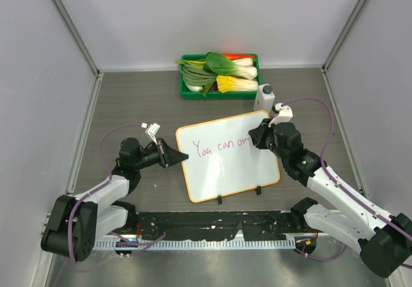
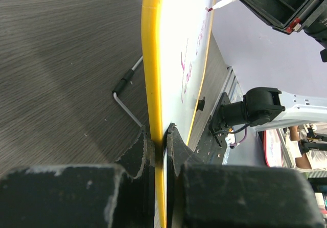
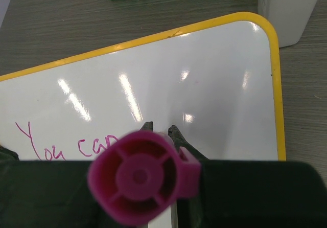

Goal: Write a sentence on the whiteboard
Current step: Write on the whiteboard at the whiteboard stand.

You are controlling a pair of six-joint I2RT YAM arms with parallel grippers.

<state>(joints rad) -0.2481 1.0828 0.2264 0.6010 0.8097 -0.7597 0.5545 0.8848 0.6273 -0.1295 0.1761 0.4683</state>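
Observation:
The whiteboard (image 1: 226, 171), white with an orange rim, stands tilted on the table between my two arms. Pink writing (image 1: 219, 147) on it reads "You can ov", and the sentence's end is hidden behind my right gripper. My left gripper (image 1: 182, 157) is shut on the board's left edge, its fingertips (image 2: 173, 136) pinching the yellow rim (image 2: 153, 74). My right gripper (image 1: 257, 134) is shut on a magenta marker (image 3: 143, 174) over the board's upper right. The marker's tip (image 2: 220, 4) meets the board face. The words "You can" (image 3: 61, 146) show beside the right gripper (image 3: 161, 131).
A green tray (image 1: 185, 92) of leafy vegetables sits at the back. A white bottle (image 1: 263, 97) stands just behind the board's top right corner. Two black stand feet (image 1: 219, 199) poke out under the board's near edge, and a wire leg (image 2: 125, 100) props it from behind.

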